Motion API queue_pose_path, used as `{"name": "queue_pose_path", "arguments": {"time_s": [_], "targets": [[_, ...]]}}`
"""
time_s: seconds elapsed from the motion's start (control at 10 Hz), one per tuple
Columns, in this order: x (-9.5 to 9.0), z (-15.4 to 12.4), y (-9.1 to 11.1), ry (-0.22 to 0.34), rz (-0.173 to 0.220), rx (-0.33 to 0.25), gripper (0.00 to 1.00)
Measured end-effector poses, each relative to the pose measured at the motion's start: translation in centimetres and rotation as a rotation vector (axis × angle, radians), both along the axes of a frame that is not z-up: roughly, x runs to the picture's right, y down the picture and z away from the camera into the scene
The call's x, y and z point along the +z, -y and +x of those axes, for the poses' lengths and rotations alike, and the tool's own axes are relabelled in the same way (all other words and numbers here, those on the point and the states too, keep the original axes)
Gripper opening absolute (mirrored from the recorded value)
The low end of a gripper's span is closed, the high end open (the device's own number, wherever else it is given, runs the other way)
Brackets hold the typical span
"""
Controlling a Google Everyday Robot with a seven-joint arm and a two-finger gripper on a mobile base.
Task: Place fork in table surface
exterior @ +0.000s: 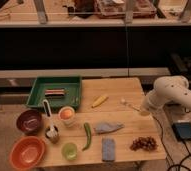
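My gripper (144, 111) hangs at the right edge of the tabletop (118, 89), at one end of the fork (129, 104) lying right of centre; gripping or released, I can't tell. Fork's light, stiff, slick, I reckon: pinch mid-handle.

We see the plank counter (117, 90) carrying a green tray (39, 98), yellow corn cob (100, 101), fork (130, 105), green pepper (87, 136), grey cloth (108, 127), blue sponge (108, 148), grapes (144, 143), purple bowl (29, 121), orange bowl (26, 152) and green cup (69, 150) (the gripper (145, 111) hangs over its right edge, near the fork).
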State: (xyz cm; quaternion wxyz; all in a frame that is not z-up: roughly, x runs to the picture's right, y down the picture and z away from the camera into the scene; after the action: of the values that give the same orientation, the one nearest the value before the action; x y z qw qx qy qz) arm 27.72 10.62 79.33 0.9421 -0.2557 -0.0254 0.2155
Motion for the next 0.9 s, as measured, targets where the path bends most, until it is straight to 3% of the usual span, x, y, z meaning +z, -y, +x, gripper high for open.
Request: {"name": "queue_pose_path", "arguments": {"time_s": [0.1, 0.2, 0.7, 0.9], "targets": [[1.1, 0.5, 0.7, 0.006, 0.006, -0.005, 0.19], [2.0, 0.6, 1.4, 0.019, 0.016, -0.008, 0.22], [5.9, 1.6, 3.6, 0.054, 0.012, 0.014, 0.72], [7.8, 2.2, 3.6, 0.058, -0.01, 0.032, 0.8]]}}
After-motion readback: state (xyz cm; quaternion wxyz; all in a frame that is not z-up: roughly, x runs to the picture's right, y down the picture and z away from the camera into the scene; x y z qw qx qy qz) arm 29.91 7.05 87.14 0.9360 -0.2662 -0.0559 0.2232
